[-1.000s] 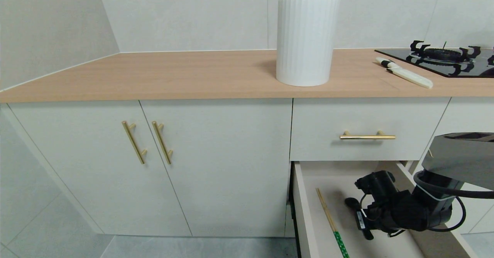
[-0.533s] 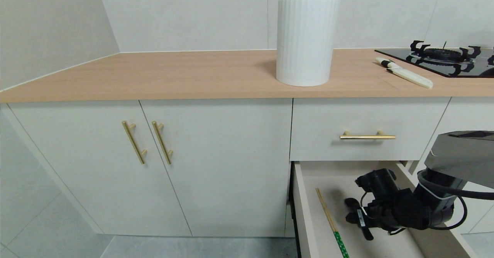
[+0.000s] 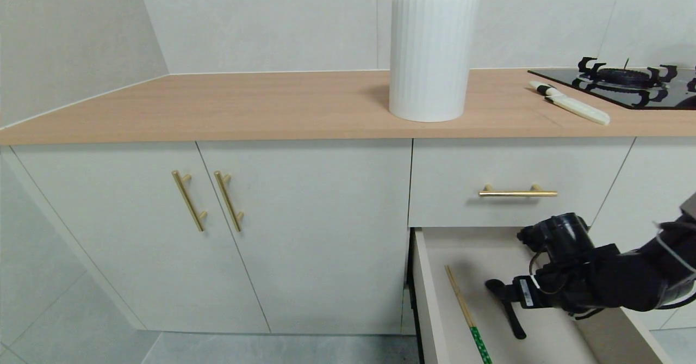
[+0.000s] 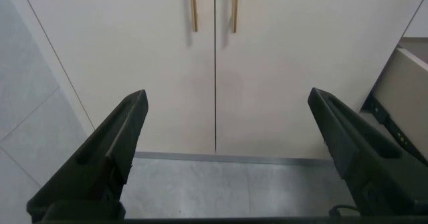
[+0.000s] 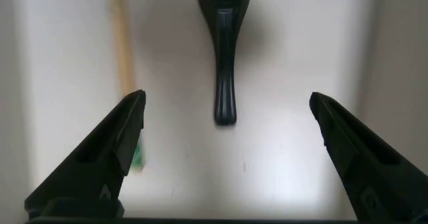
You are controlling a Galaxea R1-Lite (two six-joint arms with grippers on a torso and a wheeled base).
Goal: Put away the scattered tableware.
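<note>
Lower right of head view: right gripper (image 5: 226, 98) hangs over open drawer (image 3: 429, 298), fingers spread wide, empty. Black spoon (image 3: 505, 305) lies flat on drawer floor; chopsticks (image 3: 466, 312) just left. Left gripper (image 4: 227, 100) wide open, empty, facing cabinet doors (image 4: 214, 70).

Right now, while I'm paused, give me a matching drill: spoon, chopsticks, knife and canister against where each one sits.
Things:
1. spoon
2. chopsticks
3. knife
4. canister

Places:
A. lying on the counter beside the stove
B. in the open drawer, nearest its left wall
C. upright on the counter, left of the knife
D. in the open drawer, under the open right end effector

Pairs: 1-D, 2-B, 3-A, 4-C
</note>
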